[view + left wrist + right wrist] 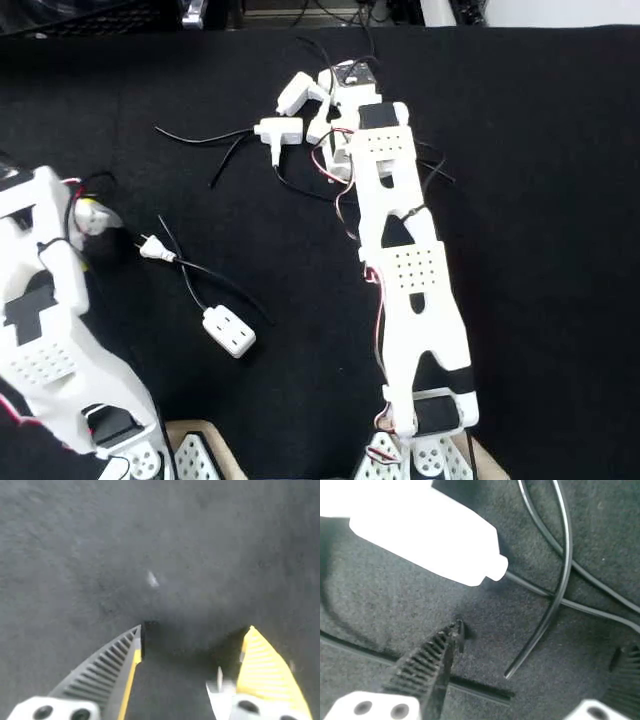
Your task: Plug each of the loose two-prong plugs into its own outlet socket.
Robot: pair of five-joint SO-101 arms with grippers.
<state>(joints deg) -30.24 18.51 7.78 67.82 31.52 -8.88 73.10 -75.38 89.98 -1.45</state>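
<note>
A loose two-prong plug [150, 247] lies on the black cloth, its cord running past a white socket block [228, 330]. My left gripper [95, 216] sits just left of that plug. Its yellow fingers [260, 665] stand open over bare cloth, left gripper [192, 630] holding nothing. A second white plug [278, 130] and white socket pieces [296, 92] lie at the back centre. My right gripper [338, 105] is among them. It is open, right gripper [540, 650], just short of a white socket body [425, 535] with black cords [560, 580] crossing in front.
Black cords [200, 135] trail across the cloth left of the back cluster. Red and white arm wires [345, 200] hang beside the right arm. The right half of the table [550, 200] is bare black cloth.
</note>
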